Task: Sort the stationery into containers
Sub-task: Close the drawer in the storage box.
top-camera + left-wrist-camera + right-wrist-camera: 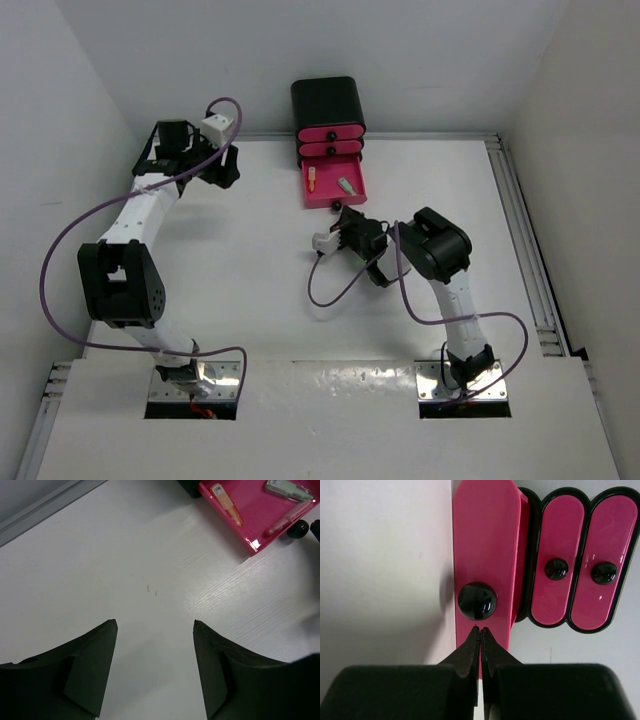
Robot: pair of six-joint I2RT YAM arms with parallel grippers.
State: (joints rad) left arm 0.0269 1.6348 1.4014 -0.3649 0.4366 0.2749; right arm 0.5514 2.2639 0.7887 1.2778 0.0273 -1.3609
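Observation:
The black box (328, 100) holds pink drawers at the table's far middle. Its bottom drawer (352, 172) is pulled out. An orange stick (312, 180) and a green stick (346, 186) lie in it. The left wrist view shows the orange stick (226, 502), the green stick (287, 489) and a pink stick (287, 520) inside. My right gripper (343, 213) is shut and empty, and in its wrist view (480, 628) the tips sit just short of the open drawer's dark knob (477, 600). My left gripper (222, 165) is open and empty over bare table (155, 622), left of the drawer.
Two closed pink drawers (557, 560) (602, 560) sit above the open one. White walls surround the table, and a metal rail (525, 250) runs along its right edge. Purple cables loop beside both arms.

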